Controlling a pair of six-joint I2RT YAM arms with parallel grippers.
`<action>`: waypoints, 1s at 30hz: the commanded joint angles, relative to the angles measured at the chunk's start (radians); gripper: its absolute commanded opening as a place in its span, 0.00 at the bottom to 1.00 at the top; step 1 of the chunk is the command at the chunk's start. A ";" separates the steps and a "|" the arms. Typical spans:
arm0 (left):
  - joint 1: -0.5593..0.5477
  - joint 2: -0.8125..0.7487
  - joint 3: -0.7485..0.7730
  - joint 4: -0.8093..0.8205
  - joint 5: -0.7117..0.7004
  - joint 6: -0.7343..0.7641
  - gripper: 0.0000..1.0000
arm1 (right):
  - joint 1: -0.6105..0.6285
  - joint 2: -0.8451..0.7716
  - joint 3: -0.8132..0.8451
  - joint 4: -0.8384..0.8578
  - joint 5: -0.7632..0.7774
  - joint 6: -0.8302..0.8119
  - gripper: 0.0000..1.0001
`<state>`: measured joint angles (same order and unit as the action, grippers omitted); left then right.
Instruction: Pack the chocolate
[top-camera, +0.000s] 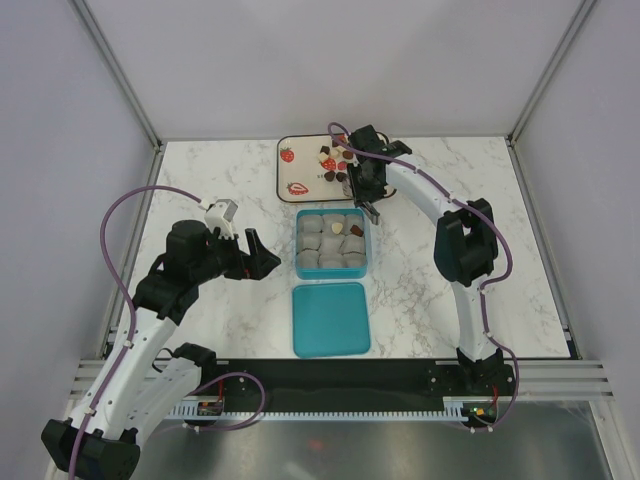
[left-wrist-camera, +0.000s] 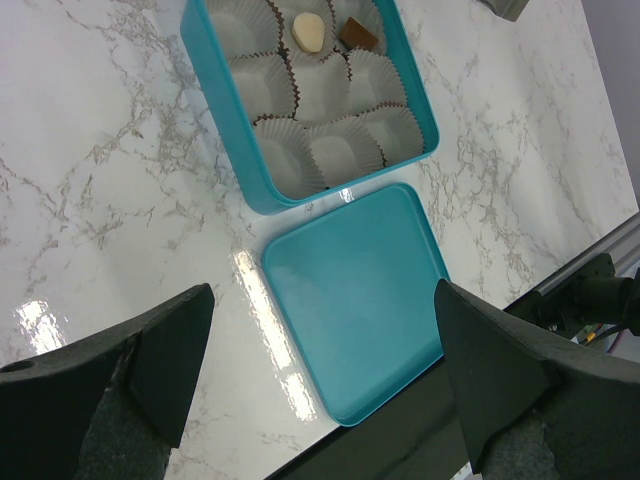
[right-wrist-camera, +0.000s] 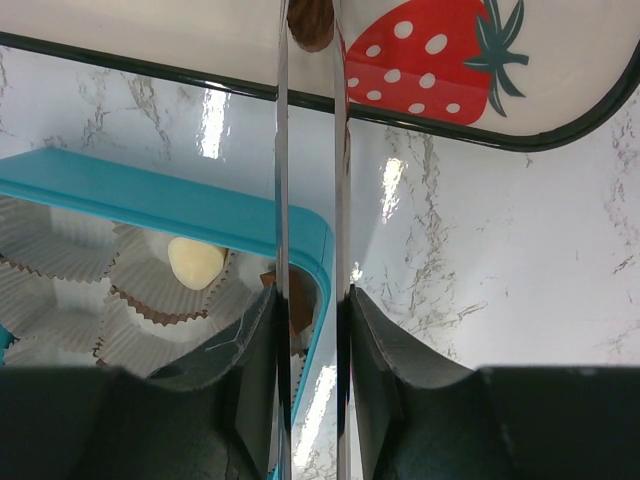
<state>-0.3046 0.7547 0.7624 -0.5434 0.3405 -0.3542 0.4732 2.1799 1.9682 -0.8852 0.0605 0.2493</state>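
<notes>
My right gripper (right-wrist-camera: 311, 8) reaches over the strawberry-printed tray (top-camera: 303, 170) at the far side of the tabletop (top-camera: 220, 180). In its wrist view the two thin fingers stand narrow, with a brown chocolate (right-wrist-camera: 310, 28) filling the gap at their tips. It looks pinched between them, though the tips run off the top of the picture, so I can't swear to how firmly. More loose chocolates (top-camera: 330, 160), dark and lighter brown, lie on the tray close to that gripper

Just on my side of the tray sits the open teal box (top-camera: 298, 243), with its paper liner cups (left-wrist-camera: 340, 150) in rows. Two cups in the far row are filled: a caramel-brown piece (left-wrist-camera: 357, 33) in the far right corner cup, and a white chocolate (left-wrist-camera: 308, 32) in the cup beside it

The teal lid (top-camera: 331, 318) lies flat on the tabletop just beside the box, on its near side

My left gripper (left-wrist-camera: 322, 290) hovers to the left of the box with its fingers spread wide and nothing between them. Its wrist view looks down on the lid and the box's near cups
</notes>
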 joint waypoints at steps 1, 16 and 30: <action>-0.004 -0.002 0.000 0.010 -0.005 0.029 0.99 | -0.005 -0.035 0.052 -0.004 0.004 -0.011 0.34; -0.002 -0.002 0.000 0.010 -0.009 0.027 0.99 | 0.036 -0.265 -0.057 -0.024 0.016 -0.031 0.31; -0.002 -0.006 -0.002 0.010 -0.011 0.024 0.99 | 0.271 -0.427 -0.282 0.035 0.021 0.056 0.32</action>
<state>-0.3054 0.7544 0.7624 -0.5434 0.3405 -0.3542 0.7048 1.8118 1.7023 -0.8833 0.0643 0.2703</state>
